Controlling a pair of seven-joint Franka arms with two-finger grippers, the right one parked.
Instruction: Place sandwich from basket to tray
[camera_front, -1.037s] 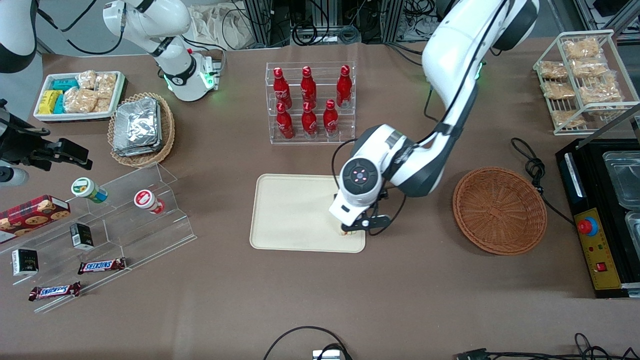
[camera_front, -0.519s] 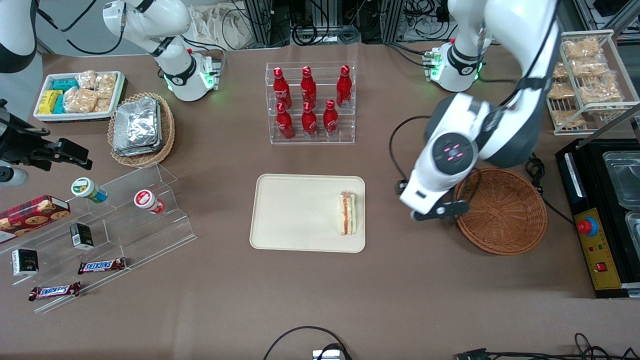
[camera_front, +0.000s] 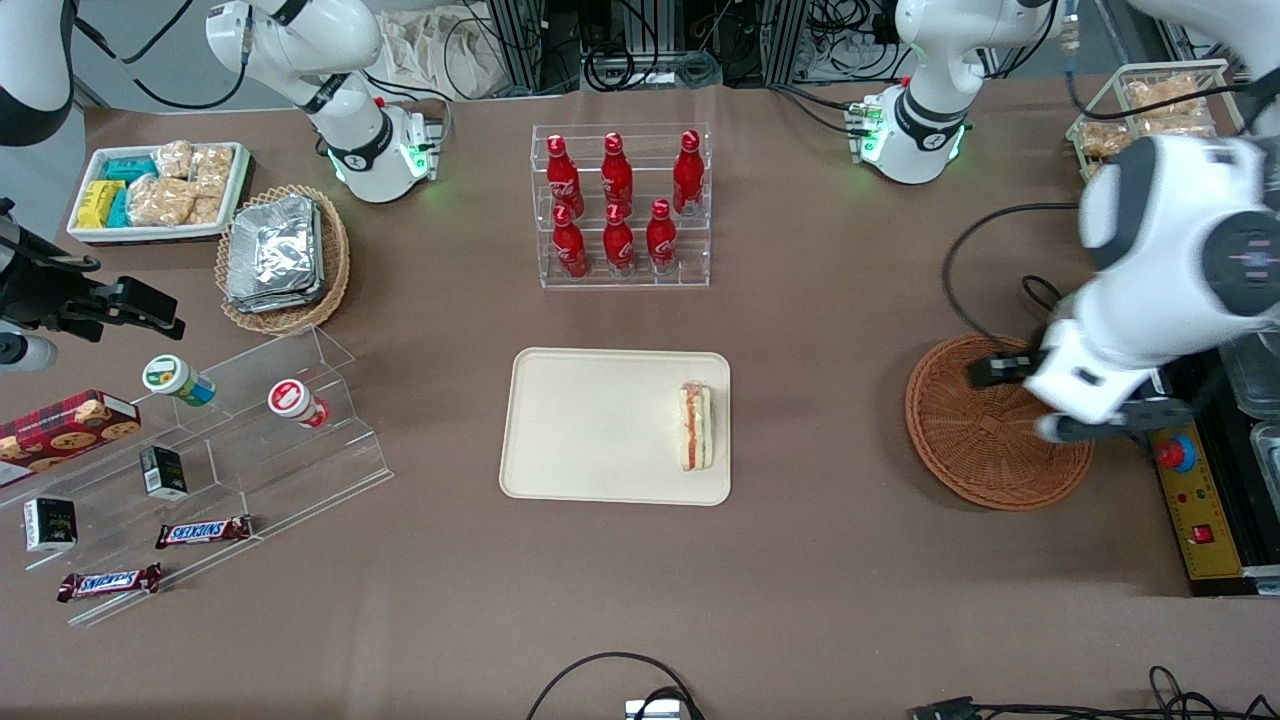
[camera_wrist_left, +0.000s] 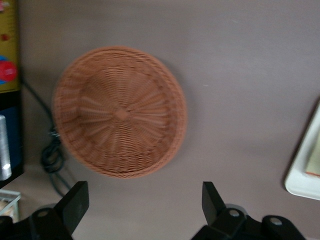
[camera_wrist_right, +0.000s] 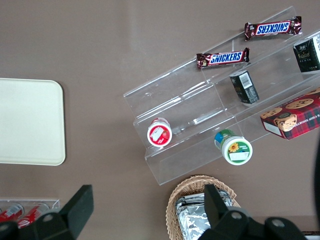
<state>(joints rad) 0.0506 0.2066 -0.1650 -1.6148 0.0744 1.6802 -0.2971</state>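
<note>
Overhead front view (wrist views downward)

A brown table (camera_front: 800, 580) carries everything. The cream tray (camera_front: 600, 425) lies on it, nearer the front camera than the clear rack of red bottles (camera_front: 620, 205). The reddish basket (camera_front: 985, 435) rests toward the working arm's end from the tray, a tiered acrylic stand (camera_front: 230, 440) toward the parked arm's. The gripper (camera_wrist_left: 142, 207), fingers spread, appears to hang above the basket.
</note>
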